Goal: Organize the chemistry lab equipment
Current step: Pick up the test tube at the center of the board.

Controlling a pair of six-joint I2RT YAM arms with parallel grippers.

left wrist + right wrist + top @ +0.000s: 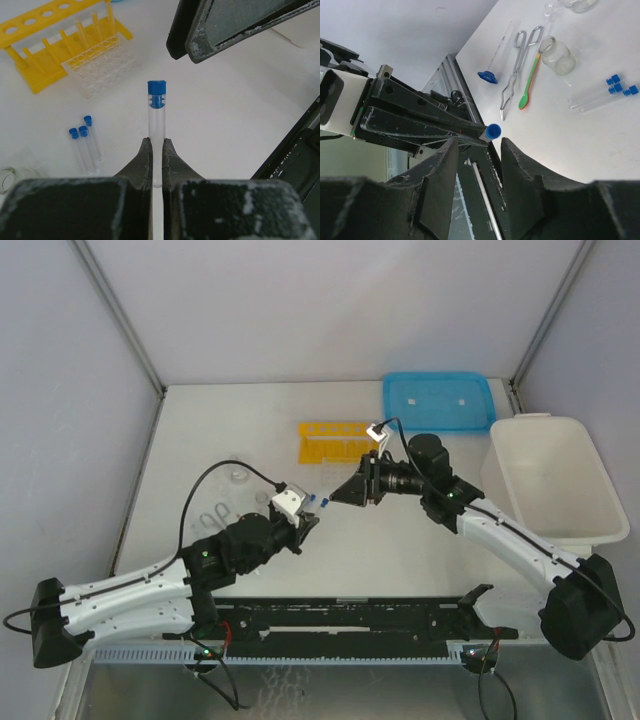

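My left gripper is shut on the lower end of a clear blue-capped tube, which is held above the table with its cap pointing at my right gripper. The right gripper is open, and the cap sits just at its fingertips without touching them. In the top view the two grippers meet at mid-table. Three more blue-capped tubes lie on the table. The yellow tube rack stands behind them. Thin metal tongs, a green-tipped stick and a small glass vessel lie to the left.
A clear multi-well tray leans against the yellow rack. A blue lid lies at the back right. The big white tub stands at the right edge. A clear cylinder with a blue base lies by the tongs.
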